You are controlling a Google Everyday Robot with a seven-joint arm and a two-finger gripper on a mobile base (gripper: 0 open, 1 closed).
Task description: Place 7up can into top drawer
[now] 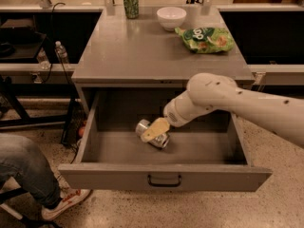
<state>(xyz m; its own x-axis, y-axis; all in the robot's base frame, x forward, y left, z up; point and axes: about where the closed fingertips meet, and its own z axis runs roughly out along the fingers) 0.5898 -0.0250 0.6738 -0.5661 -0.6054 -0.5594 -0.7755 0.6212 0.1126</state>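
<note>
The 7up can [156, 137] lies on its side on the floor of the top drawer [164, 178], left of the middle. The drawer is pulled wide open, with its dark bar handle on the front panel. My gripper [155, 129] reaches down into the drawer from the right on the white arm [228, 103]. It sits right over the can and touches or nearly touches its upper side. The gripper hides part of the can.
On the grey cabinet top [133, 56] stand a darker green can [131, 3] at the back, a white bowl [171, 17] and a green chip bag [205, 39]. A person's leg and shoe [28, 175] are at the lower left. A water bottle [61, 53] stands at the left.
</note>
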